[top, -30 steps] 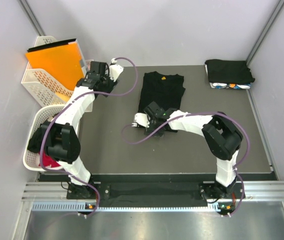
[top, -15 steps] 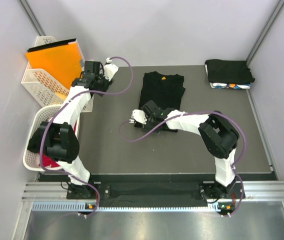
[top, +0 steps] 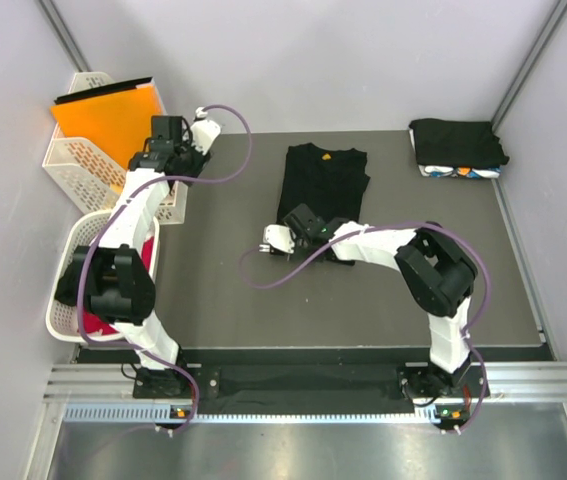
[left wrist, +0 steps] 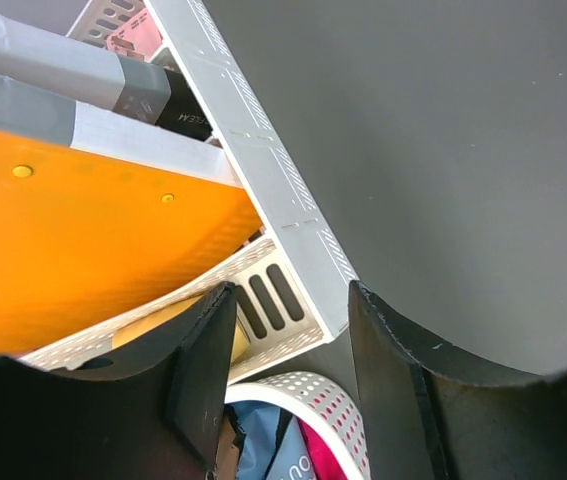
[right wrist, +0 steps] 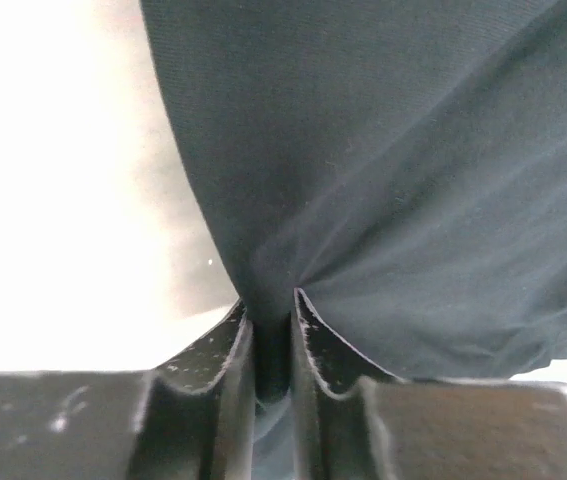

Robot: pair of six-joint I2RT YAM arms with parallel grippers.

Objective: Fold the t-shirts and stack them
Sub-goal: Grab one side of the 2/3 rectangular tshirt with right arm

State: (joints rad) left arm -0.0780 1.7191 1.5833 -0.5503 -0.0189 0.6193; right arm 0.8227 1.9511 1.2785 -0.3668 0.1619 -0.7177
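Black cloth of the t-shirt [right wrist: 413,150] is pinched tight between the nearly closed fingers of the right gripper [right wrist: 271,300], the rest of the shirt lying flat beyond it, while the left gripper [left wrist: 291,298] hangs half open and empty above the corner of a white basket [left wrist: 263,170], orange folder [left wrist: 83,250] alongside.

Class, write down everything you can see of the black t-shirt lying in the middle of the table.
The black t-shirt is soft, matte cloth. It lies flat as a long narrow shape on the dark table, collar toward the far wall, with a small orange label at the neck. The right pincer is shut on its near left edge, and a fold of cloth is bunched between the fingers.
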